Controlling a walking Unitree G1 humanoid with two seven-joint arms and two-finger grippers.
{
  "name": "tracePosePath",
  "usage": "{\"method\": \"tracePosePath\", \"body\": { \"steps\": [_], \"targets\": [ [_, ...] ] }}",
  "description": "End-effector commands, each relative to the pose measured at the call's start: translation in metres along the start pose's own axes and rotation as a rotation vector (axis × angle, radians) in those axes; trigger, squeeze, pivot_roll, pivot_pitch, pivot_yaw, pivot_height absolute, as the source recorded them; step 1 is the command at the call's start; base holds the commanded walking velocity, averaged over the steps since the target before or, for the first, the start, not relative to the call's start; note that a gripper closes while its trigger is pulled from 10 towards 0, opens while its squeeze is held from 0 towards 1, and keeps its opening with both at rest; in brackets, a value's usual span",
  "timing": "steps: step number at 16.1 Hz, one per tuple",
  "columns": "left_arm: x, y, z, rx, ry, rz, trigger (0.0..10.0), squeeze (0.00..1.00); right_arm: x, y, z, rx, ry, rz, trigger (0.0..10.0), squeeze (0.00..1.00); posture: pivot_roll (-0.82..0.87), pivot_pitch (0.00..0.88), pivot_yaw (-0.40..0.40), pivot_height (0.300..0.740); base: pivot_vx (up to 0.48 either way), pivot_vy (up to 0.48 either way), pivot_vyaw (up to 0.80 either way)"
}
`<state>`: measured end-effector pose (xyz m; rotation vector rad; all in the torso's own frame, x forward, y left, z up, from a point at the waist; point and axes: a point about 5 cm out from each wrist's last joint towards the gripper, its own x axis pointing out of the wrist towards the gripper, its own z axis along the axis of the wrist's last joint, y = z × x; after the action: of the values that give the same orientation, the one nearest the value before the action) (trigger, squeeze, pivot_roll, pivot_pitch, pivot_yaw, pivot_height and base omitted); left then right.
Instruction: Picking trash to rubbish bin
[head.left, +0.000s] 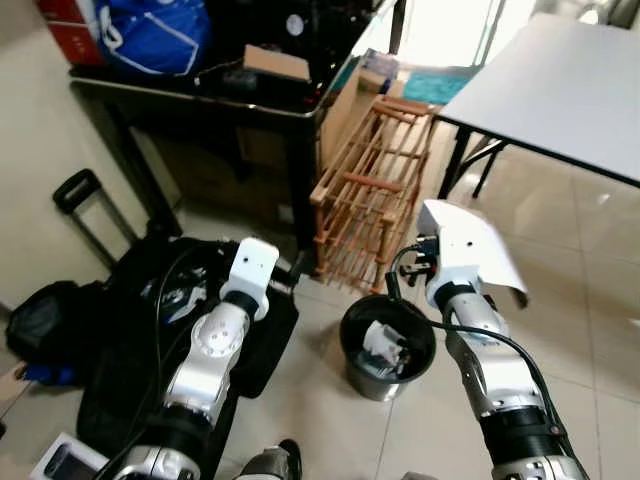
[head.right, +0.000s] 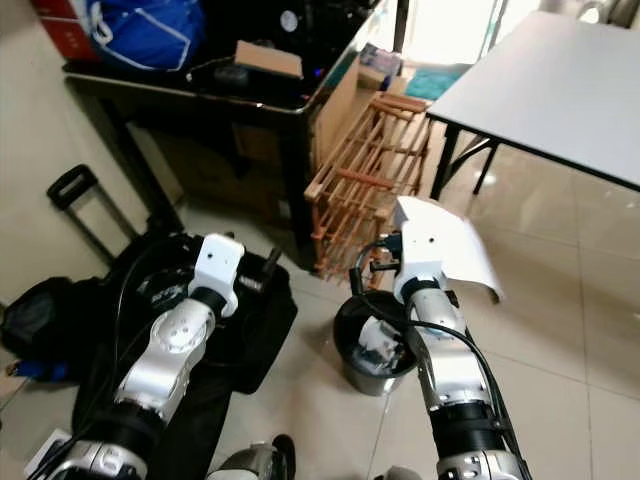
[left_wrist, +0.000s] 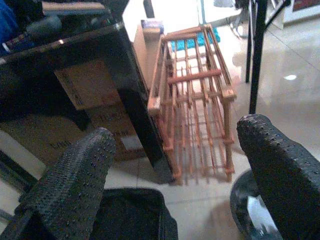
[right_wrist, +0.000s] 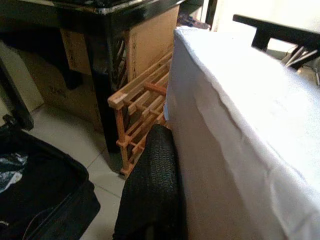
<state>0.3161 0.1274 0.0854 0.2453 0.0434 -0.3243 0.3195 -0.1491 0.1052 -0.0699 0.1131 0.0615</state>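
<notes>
Holding a white paper sheet (head.left: 470, 245) pinched, the right gripper (head.left: 432, 262) hovers just past the rubbish bin (head.left: 352, 322) toward one o'clock; left gripper (left_wrist: 175, 165) spread.

Both head eyes look steeply down at the floor (head.left: 330, 420). Each wrist camera, low and close, faces the wooden rack (left_wrist: 192, 100) all views share.
</notes>
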Motion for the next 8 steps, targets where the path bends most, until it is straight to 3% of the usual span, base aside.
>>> {"method": "tracePosePath", "body": {
  "steps": [1,5,8],
  "targets": [
    [-0.0037,0.0058,-0.0018,0.015,0.011,-0.002,10.0,0.00,-0.0019,-0.0013,0.0008,0.005,-0.004,-0.008,10.0,0.00,-0.04,0.145,0.059,0.740,0.000,0.000,0.00],
    [-0.0063,0.0093,-0.0038,0.017,0.018,-0.005,10.0,0.00,-0.0031,-0.0055,0.0029,0.013,-0.020,-0.041,10.0,0.00,-0.04,0.151,0.058,0.740,0.000,0.000,0.00],
    [-0.0054,0.0024,-0.0001,0.001,0.000,-0.037,10.0,0.00,-0.0042,-0.0080,0.0035,0.015,-0.026,-0.072,10.0,0.00,-0.05,0.149,0.058,0.740,0.000,0.000,0.00]
  ]
}}
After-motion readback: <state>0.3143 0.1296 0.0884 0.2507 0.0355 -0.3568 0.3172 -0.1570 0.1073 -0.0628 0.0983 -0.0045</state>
